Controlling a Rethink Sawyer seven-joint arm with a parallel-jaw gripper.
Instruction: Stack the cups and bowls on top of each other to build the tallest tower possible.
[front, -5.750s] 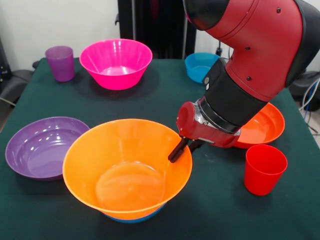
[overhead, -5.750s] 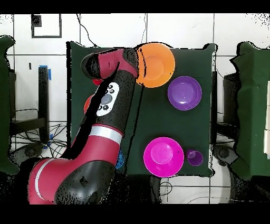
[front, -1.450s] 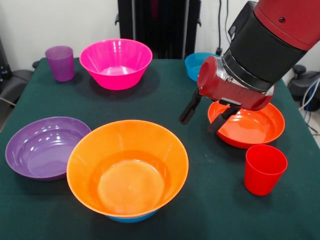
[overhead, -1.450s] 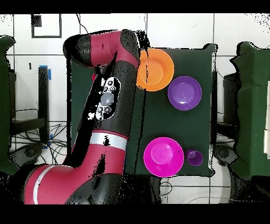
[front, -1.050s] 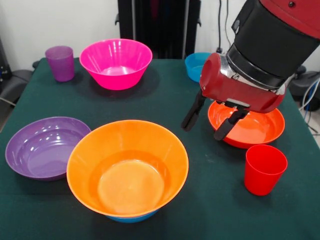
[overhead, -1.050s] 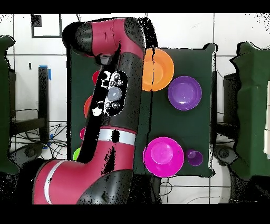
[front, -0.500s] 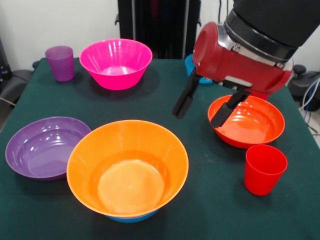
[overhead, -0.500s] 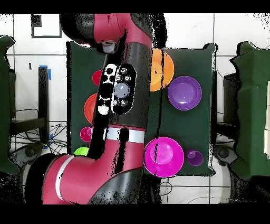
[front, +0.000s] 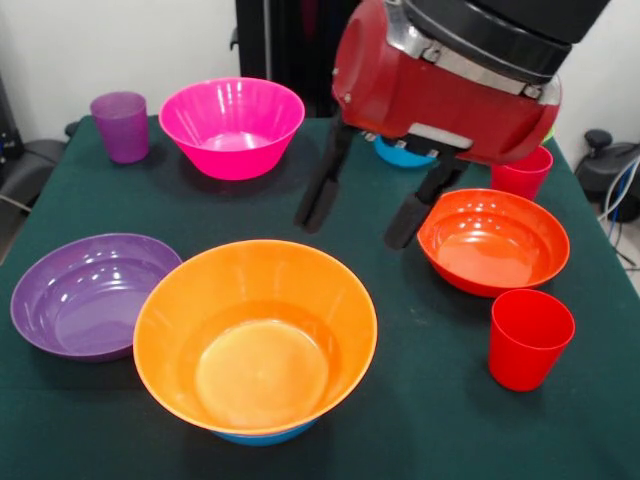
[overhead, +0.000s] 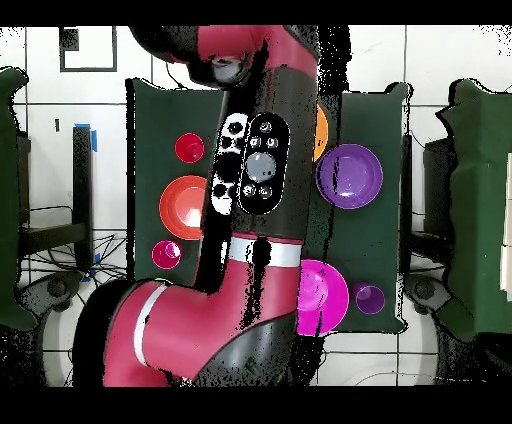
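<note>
Two stacked bowls form the tower (front: 256, 345) at the worktop's (front: 400, 420) near edge: a glossy orange bowl (front: 300, 275) nested on a blue bowl (front: 255, 437), of which only a sliver shows below. Left of it, touching its rim, lies the purple bowl (front: 85, 290). Behind stand the purple cup (front: 121, 126) and the pink bowl (front: 232, 125). My gripper (front: 362, 213) hangs released, fingers spread, above bare cloth between the tower and the red-orange bowl (front: 492, 240). Right of that, one red cup (front: 529, 338) stands near the edge; another (front: 522, 172) stands behind.
</note>
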